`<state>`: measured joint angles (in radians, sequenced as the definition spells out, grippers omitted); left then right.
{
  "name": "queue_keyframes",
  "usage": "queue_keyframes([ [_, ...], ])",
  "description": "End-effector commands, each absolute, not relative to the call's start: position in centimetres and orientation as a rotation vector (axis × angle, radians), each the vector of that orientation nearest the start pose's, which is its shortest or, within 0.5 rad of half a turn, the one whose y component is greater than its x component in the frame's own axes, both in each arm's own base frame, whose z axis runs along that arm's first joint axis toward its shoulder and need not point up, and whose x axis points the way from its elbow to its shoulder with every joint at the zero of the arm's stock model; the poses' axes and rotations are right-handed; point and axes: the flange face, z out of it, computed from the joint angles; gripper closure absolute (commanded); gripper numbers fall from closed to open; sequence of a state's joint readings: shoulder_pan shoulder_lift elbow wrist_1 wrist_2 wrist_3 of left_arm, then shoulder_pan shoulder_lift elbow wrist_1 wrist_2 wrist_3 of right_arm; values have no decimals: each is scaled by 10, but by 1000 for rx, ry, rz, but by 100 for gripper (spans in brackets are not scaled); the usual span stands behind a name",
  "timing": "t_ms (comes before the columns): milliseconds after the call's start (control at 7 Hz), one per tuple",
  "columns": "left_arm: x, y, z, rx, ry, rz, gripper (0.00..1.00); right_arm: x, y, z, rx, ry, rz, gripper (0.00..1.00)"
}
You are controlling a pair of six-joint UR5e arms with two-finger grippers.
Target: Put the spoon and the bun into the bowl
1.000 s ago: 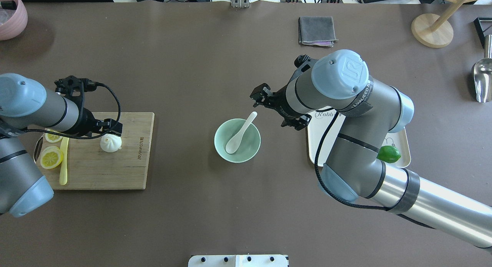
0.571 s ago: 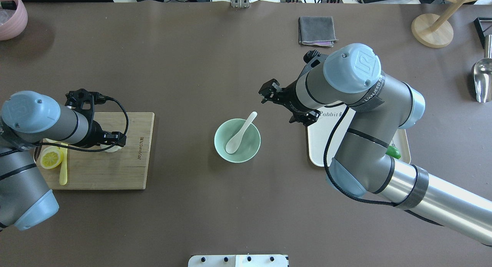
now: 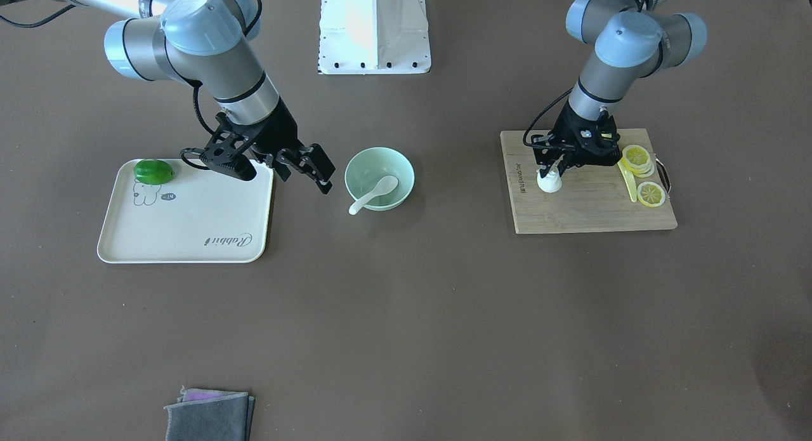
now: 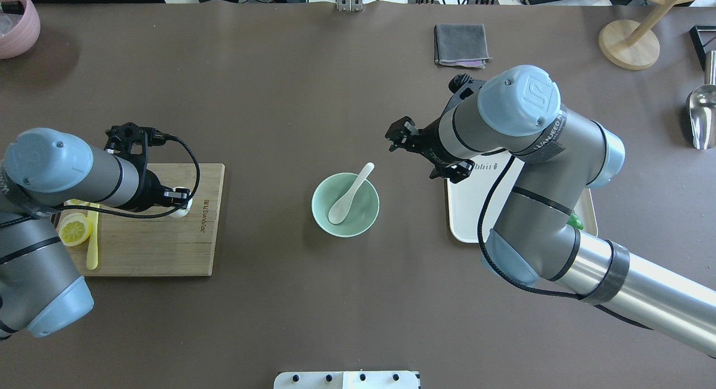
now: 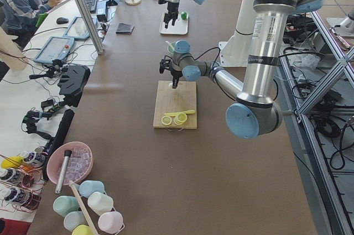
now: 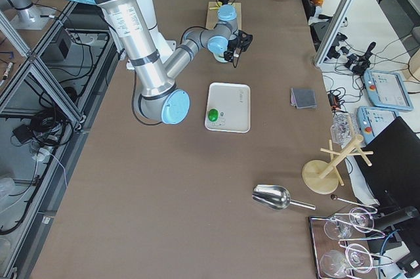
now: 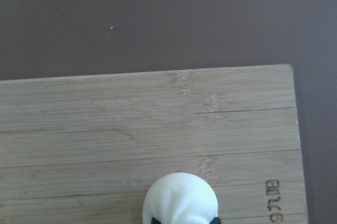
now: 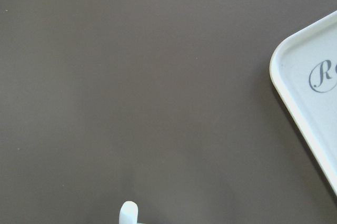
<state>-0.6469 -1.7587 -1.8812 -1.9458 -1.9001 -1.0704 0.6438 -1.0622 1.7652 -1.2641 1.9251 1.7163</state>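
Note:
The white spoon lies in the mint-green bowl at the table's middle, its handle over the far rim; both also show in the front view, the spoon and the bowl. The white bun is on the wooden cutting board, near its bowl-side edge. My left gripper is shut on the bun; the left wrist view shows the bun between dark fingertips. My right gripper is open and empty, to the right of the bowl.
A cream tray with a green lime lies to the right of the bowl. Lemon slices and a yellow knife lie on the board's left end. A grey cloth, a wooden stand and a metal scoop are at the far right.
My left gripper came down over the bun, closed on it and shifted it right, toward the bowl. My right gripper drew back from the bowl, to the right.

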Motion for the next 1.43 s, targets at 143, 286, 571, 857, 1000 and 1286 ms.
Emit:
queue_keyframes([
  [143, 446, -416, 235, 205, 1105, -54, 100, -377, -500, 296, -74, -1026, 481, 0],
  [286, 474, -408, 200, 184, 1148, -56, 100, -341, -512, 329, -61, -999, 438, 0],
  [571, 535, -400, 160, 186, 1139, -53, 66, -309, -519, 365, -33, -960, 399, 0],
  [857, 523, -393, 177, 211, 1124, -53, 2, -296, -519, 360, -21, -970, 409, 0],
  [1000, 496, -391, 198, 231, 1111, -34, 2, -281, -515, 374, -19, -955, 425, 0],
  [1286, 436, -412, 231, 248, 1083, 19, 2, -262, -515, 387, 7, -941, 405, 0],
])
